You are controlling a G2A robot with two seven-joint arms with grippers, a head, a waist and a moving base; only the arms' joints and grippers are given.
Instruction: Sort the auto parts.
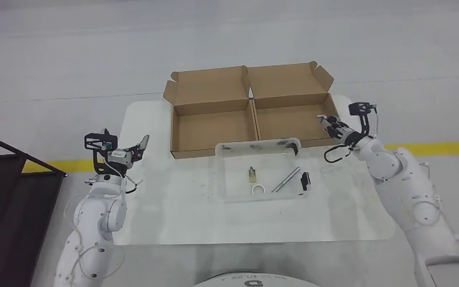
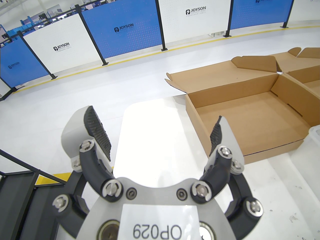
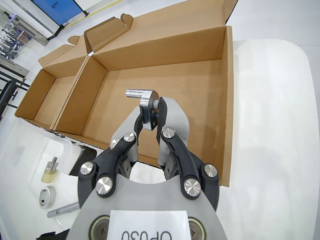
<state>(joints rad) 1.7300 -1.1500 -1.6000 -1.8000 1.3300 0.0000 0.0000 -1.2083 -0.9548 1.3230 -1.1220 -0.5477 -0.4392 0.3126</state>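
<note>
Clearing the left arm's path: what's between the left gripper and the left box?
Only bare table between left gripper and left box; the top view and the left wrist view both show it.

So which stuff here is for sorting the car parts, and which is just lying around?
For the job:
metal part, held in the right tool above the right box
left box
clear tray with a metal rod, white ring, small stud and black piece
left tool, open

Just lying about:
black rack
blue and white fence panels
yellow floor line
</note>
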